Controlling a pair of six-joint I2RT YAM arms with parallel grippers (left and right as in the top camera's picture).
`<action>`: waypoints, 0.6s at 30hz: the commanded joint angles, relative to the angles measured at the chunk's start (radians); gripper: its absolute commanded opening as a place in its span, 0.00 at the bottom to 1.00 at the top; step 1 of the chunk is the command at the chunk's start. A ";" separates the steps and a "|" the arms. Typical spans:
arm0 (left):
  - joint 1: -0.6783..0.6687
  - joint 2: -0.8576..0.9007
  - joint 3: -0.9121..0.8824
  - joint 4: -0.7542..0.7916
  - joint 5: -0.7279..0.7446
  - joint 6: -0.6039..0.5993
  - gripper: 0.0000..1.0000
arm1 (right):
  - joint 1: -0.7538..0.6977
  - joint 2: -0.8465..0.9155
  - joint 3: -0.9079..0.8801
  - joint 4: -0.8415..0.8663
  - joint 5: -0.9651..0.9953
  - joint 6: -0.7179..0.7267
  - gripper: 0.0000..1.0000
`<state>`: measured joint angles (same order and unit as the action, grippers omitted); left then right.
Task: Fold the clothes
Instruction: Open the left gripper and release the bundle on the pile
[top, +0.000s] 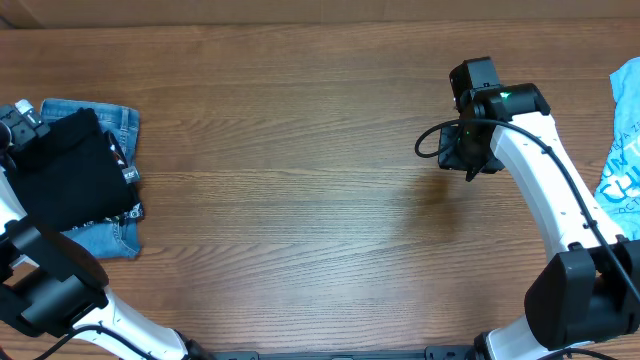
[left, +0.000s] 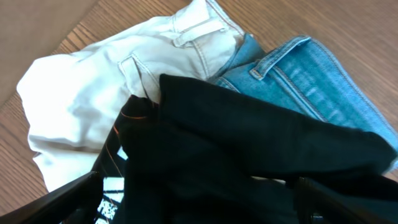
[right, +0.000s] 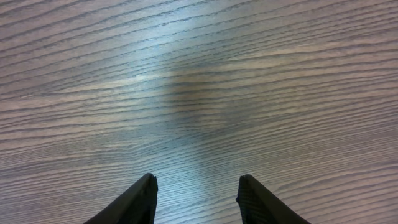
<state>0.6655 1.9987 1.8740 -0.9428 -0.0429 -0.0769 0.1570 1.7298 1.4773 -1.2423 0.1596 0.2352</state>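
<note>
Overhead, you see the plain black garment of soft thin fabric lying as a compact folded shape at the far left edge of the wooden bench. It sits on top of a pair of blue denim jeans. The left wrist view looks down on the same pile. The black garment drapes across the jeans, touching a pair of cream cotton trousers behind it, and it covers most of a black shirt with orange and white graphics.

The left fingers stand wide apart at the 2 lower corners of that view. The black fabric lies below and between them, and neither pad is pinching it. The right fingers are parted with nothing between them, hanging over bare wood well away from the pile.

Judging from this, the black garment looks folded and set on the stack, so you are at the letting-go end of the step. Your next move should be a straight lift of the left arm, clear of the cloth, so no fold snags and pulls open. After that, the light-blue printed shirt at the right edge looks like the likely next piece.

You cannot check how neat the fold is. Black on black hides its edges, and the near side runs out of the left wrist view. The right-hand finger in that view is hard to tell from the cloth. Overhead, the left arm covers the pile's lower corner, and the light-blue shirt is cut off by the frame.
</note>
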 joint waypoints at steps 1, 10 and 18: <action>-0.010 -0.079 0.041 -0.019 0.125 -0.015 1.00 | -0.002 -0.026 0.024 0.007 -0.007 0.003 0.47; -0.052 -0.171 0.041 -0.228 0.432 -0.013 0.72 | -0.002 -0.026 0.024 0.010 -0.008 0.004 0.47; -0.247 -0.209 0.041 -0.306 0.446 0.048 0.78 | -0.002 -0.026 0.039 0.105 -0.150 -0.009 0.70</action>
<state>0.5014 1.8355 1.9003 -1.2427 0.3576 -0.0692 0.1570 1.7298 1.4780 -1.1599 0.0799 0.2359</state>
